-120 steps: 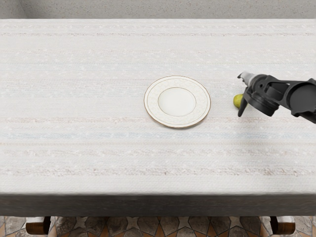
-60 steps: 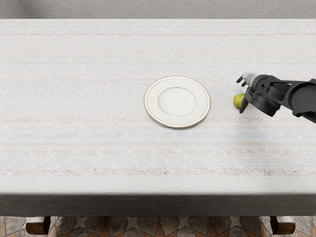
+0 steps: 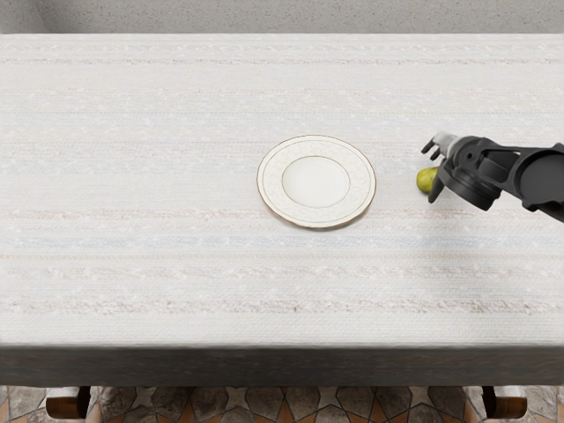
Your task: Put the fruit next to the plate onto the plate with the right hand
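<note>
Surface [image 3: 176, 264]: plate [image 3: 316, 181] at centre; fruit [image 3: 426, 180] rests toward the right edge. Right hand [image 3: 467, 171] fingers [image 3: 434, 191] straddle it, spread, apparently unclamped. Close evenly around the fruit before lifting to prevent rolling.

the fruit [image 3: 426, 180], near the right edge of the table [image 3: 176, 264], shows only its yellow-green left side. the rest is behind the right hand [image 3: 464, 167]. it is too small to tell its kind. whether the hand touches or grips it cannot be told, since any contact lies on the hidden side. the arm [image 3: 539, 178] is cut off by the picture's right edge. the table runs out of the picture at left and right, so its ends are unseen. below its front edge, two legs [image 3: 69, 404] [image 3: 504, 403] show only as stubs cut by the bottom edge, and the floor [image 3: 291, 405] is a thin strip.
</note>
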You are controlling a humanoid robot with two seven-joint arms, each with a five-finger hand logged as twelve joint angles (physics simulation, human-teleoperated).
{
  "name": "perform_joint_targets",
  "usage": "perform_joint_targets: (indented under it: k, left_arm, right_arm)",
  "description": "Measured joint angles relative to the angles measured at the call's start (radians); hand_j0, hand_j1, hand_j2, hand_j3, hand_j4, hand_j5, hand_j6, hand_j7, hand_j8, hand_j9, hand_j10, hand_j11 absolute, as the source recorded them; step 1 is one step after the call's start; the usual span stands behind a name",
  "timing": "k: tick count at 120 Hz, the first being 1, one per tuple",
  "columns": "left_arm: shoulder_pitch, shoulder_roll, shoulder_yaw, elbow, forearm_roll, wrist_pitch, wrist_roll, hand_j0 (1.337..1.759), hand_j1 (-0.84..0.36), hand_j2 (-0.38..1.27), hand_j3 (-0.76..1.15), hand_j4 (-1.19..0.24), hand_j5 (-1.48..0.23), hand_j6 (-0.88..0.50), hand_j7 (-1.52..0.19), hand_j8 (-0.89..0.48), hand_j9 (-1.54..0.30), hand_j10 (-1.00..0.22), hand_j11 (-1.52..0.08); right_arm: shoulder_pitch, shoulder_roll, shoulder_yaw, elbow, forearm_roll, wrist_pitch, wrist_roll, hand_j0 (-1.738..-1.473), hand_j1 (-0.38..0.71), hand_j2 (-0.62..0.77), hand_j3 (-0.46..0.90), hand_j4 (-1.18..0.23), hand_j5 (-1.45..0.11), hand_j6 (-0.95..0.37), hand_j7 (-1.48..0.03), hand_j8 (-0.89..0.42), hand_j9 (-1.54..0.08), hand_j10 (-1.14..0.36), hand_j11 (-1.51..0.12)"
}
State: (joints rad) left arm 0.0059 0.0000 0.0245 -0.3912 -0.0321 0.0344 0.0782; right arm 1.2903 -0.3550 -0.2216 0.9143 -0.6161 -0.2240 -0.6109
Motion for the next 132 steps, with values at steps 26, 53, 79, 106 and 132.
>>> perform_joint_targets:
  k: [26, 53, 79, 106, 132]
  left_arm:
    - [-0.001, 0.0, 0.0, 0.0, 0.0, 0.0, 0.0, 1.658, 0.34, 0.0, 0.0, 0.0, -0.01, 0.0, -0.01, 0.0, -0.01, 0.0, -0.01]
    - [-0.001, 0.0, 0.0, 0.0, 0.0, 0.0, 0.0, 1.658, 0.34, 0.0, 0.0, 0.0, -0.01, 0.0, -0.01, 0.0, -0.01, 0.0, -0.01]
    - [-0.001, 0.0, 0.0, 0.0, 0.0, 0.0, 0.0, 1.658, 0.34, 0.0, 0.0, 0.0, -0.01, 0.0, -0.01, 0.0, -0.01, 0.0, -0.01]
    - [-0.001, 0.0, 0.0, 0.0, 0.0, 0.0, 0.0, 1.658, 0.34, 0.0, 0.0, 0.0, -0.01, 0.0, -0.01, 0.0, -0.01, 0.0, -0.01]
    - [-0.001, 0.0, 0.0, 0.0, 0.0, 0.0, 0.0, 1.658, 0.34, 0.0, 0.0, 0.0, -0.01, 0.0, -0.01, 0.0, -0.01, 0.0, -0.01]
  right_arm:
    - [-0.01, -0.001, 0.008, 0.001, 0.01, 0.006, 0.0, -1.658, 0.24, -0.08, 0.0, -0.5, -0.65, -0.49, -0.65, -0.49, -0.65, -0.5, -0.65]
    - [-0.016, -0.015, 0.016, 0.0, 0.016, 0.012, -0.001, -1.649, 0.32, 0.26, 0.0, -0.7, -0.98, -0.46, -0.97, -0.43, -0.99, -0.74, -0.99]
    - [-0.013, -0.028, 0.047, 0.0, 0.026, 0.016, 0.0, -1.648, 0.32, 0.33, 0.0, -0.78, -1.12, -0.41, -1.08, -0.36, -1.12, -0.75, -1.12]
    - [-0.002, -0.044, 0.17, 0.001, 0.035, 0.094, 0.0, -1.65, 0.32, 0.31, 0.0, -0.81, -1.21, -0.37, -1.12, -0.3, -1.19, -0.76, -1.18]
    - [0.038, -0.03, 0.26, 0.006, 0.053, 0.162, 0.0, -1.654, 0.36, 0.39, 0.0, -0.81, -1.25, -0.33, -1.13, -0.25, -1.22, -0.72, -1.22]
